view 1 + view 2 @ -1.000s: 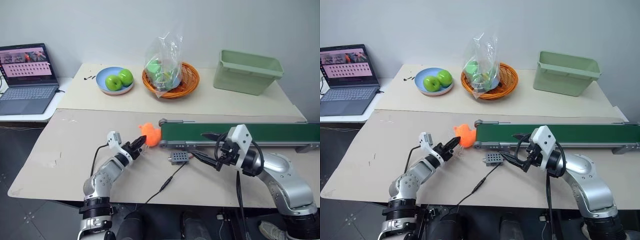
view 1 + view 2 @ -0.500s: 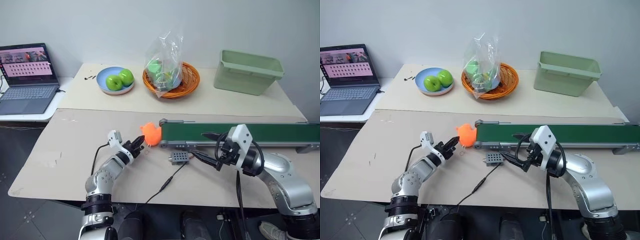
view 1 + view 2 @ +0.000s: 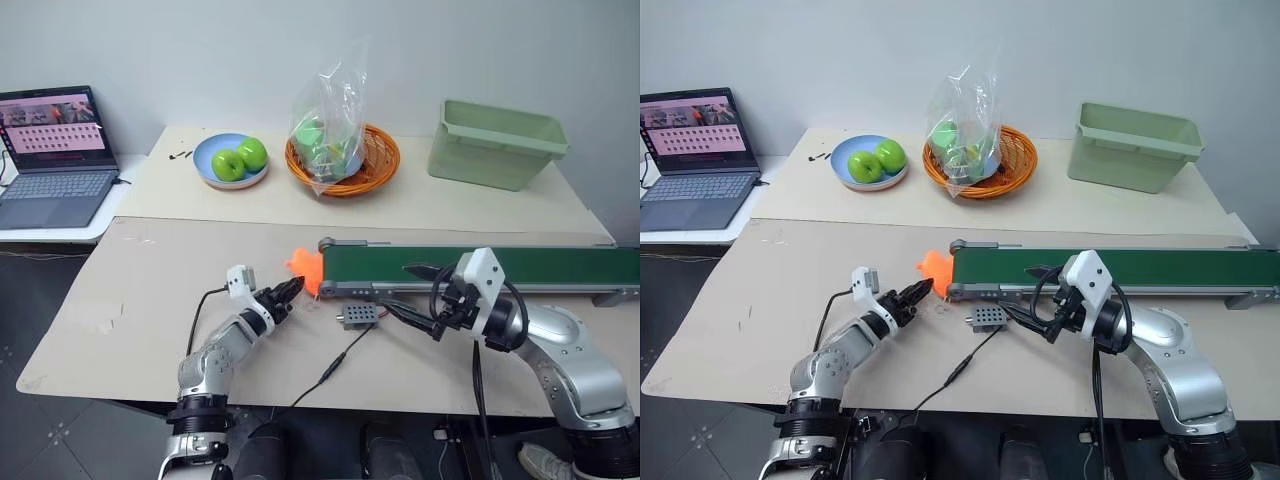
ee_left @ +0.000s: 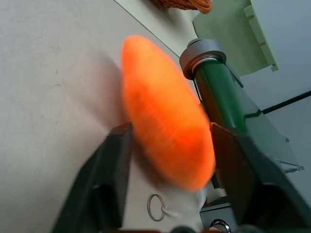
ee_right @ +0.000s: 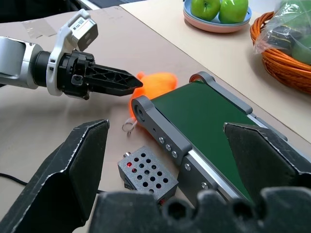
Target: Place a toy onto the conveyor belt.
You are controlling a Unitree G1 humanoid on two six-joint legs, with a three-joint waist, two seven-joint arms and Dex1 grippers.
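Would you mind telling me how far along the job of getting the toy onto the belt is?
Early stage. Done: the left gripper has reached the orange toy, which lies on the table beside the belt's end roller. In hand: the wrist view shows the toy between open fingers, not clearly gripped yet. Left: closing on it, lifting it and setting it on the green belt. The right gripper is open near the belt, holding nothing.

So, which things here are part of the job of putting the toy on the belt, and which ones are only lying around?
Part of the job:
- orange toy, on the table at the belt's end
- conveyor belt
- left gripper, at the toy

Only lying around:
- plate of green apples
- basket with bagged green items
- pale green bin
- laptop
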